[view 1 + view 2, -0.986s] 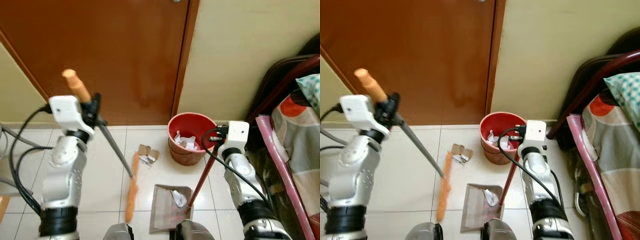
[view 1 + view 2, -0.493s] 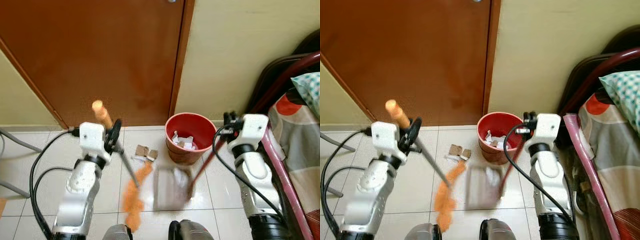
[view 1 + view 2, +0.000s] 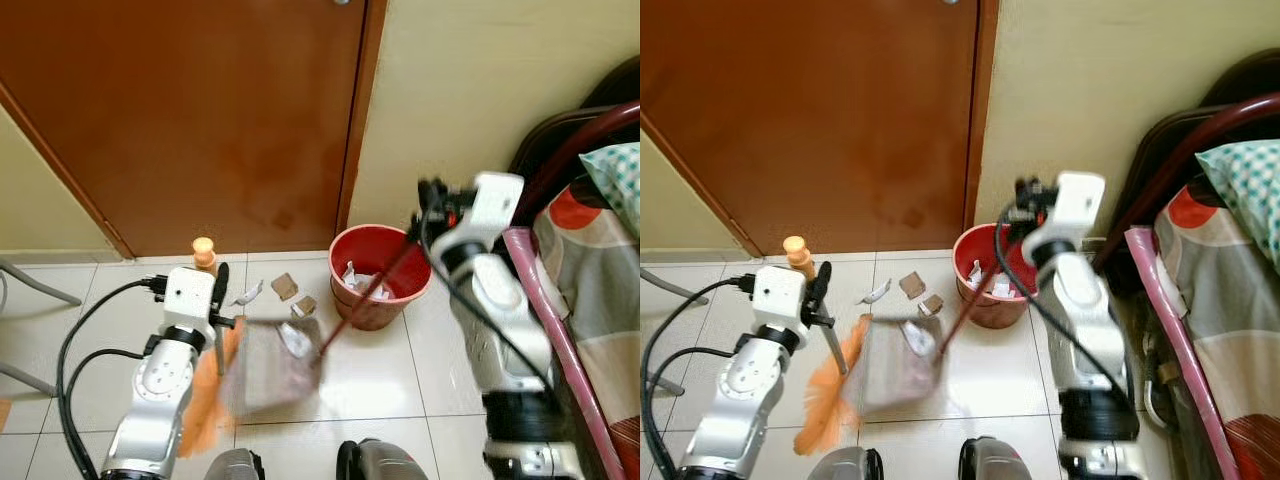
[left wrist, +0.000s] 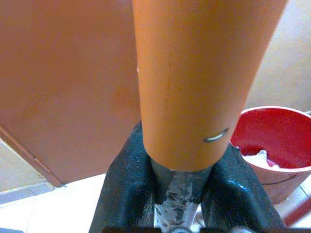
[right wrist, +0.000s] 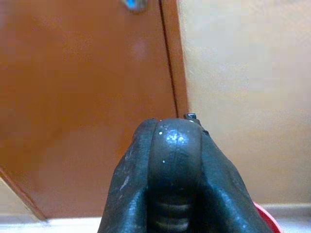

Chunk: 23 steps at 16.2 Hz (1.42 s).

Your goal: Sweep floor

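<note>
Broom (image 3: 825, 405) clamped in left jaws, dustpan (image 3: 895, 365) (lifted, tilted) handle in right jaws, beside bucket (image 3: 985, 290)

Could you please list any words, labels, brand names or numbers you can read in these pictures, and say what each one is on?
None: no readable text anywhere.
Red bucket: plain, no label visible.
Broom handle: plain orange, held by the left claw.
Dustpan: blurred, no marking made out; its handle is held by the right claw.
Paper scraps: too small to tell.

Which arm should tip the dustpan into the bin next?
Right. The right gripper holds the dustpan by its red handle beside the red bin; the left gripper is clamped on the broom.
</note>
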Tool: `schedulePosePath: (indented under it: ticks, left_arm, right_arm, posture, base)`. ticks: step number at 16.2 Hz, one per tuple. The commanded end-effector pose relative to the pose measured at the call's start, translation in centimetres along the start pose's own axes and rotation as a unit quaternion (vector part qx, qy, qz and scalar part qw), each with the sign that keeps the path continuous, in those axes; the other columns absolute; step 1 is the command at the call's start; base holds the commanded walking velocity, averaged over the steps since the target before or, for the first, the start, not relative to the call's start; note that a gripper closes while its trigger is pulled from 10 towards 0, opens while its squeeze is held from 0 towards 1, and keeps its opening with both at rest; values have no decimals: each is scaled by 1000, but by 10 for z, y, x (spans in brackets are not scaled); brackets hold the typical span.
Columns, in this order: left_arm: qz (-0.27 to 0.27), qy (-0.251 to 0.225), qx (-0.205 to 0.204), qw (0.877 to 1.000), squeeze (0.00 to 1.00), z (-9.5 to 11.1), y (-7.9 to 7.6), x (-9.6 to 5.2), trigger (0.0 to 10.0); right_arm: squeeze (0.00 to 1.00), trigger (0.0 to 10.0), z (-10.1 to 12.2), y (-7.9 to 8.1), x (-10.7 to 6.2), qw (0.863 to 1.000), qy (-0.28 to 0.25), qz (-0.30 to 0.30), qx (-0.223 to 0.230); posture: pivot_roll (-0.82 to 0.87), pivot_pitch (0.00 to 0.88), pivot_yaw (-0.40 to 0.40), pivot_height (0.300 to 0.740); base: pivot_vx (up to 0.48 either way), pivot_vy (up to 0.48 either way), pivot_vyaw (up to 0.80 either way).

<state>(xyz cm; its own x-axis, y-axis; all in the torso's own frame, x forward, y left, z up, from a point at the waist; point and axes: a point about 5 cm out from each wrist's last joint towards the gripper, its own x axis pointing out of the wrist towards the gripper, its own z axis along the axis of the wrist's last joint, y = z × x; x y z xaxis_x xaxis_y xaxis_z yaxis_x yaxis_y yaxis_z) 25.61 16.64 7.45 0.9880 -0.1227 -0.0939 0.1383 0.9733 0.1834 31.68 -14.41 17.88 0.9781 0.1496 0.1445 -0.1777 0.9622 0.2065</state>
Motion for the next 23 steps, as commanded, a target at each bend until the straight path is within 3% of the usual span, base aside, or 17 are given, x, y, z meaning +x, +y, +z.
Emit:
schedulePosePath:
  ticks: [1, 4, 8, 10, 12, 13, 16, 18, 19, 21, 23]
  left_arm:
    - [0, 12, 4, 1000, 0, -6, -2, -1, 10000]
    - [-2, 11, 0, 1000, 0, -7, -5, 2, 10000]
    - [-8, 7, -1, 1000, 0, -6, -8, 6, 10000]
    - [-9, 6, -1, 1000, 0, -6, -8, 7, 10000]
    - [-11, 5, -1, 1000, 0, -7, -8, 7, 10000]
    - [-12, 6, -1, 1000, 0, -7, -8, 7, 10000]
    - [-15, 8, -1, 1000, 0, -8, -9, 7, 10000]
    - [-17, 7, -1, 1000, 0, -7, -10, 9, 10000]
    - [-19, 6, -1, 1000, 0, -7, -11, 10, 10000]
    - [-20, 5, 0, 1000, 0, -6, -12, 10, 10000]
    - [-19, 7, 0, 1000, 0, -7, -11, 9, 10000]
  right_arm:
    - [0, 10000, 31, 1, 3, 998, -56, 7, 0]
    - [0, 10000, 72, -6, 9, 995, -103, 11, 8]
    - [0, 10000, 118, -22, 17, 986, -165, 6, -16]
    - [0, 10000, 138, -32, 18, 980, -192, -4, -45]
    - [0, 10000, 159, -53, 18, 971, -214, -23, -102]
    - [0, 10000, 168, -60, 15, 963, -222, -28, -153]
    - [0, 10000, 167, -62, 14, 953, -218, -20, -210]
    - [0, 10000, 158, -55, 14, 936, -212, 11, -281]
    - [0, 10000, 133, -41, 15, 923, -191, 58, -329]
    - [0, 10000, 110, -30, 13, 926, -172, 85, -324]
    - [0, 10000, 81, -10, 6, 918, -140, 154, -339]
  posture:
    - [-31, 67, -34, 740]
    - [-37, 65, -34, 740]
    - [-51, 58, -25, 740]
    - [-51, 57, -22, 740]
    - [-51, 56, -21, 740]
    - [-55, 60, -18, 740]
    - [-58, 60, -17, 740]
    - [-58, 60, -17, 740]
    - [-61, 62, -15, 740]
    - [-56, 65, -18, 740]
    - [-56, 67, -19, 740]
  base:
    - [0, 0, 0]
    - [0, 0, 0]
    - [0, 0, 0]
    - [0, 0, 0]
    - [0, 0, 0]
    - [0, 0, 0]
    - [0, 0, 0]
    - [0, 0, 0]
    - [0, 0, 0]
    - [0, 0, 0]
    - [0, 0, 0]
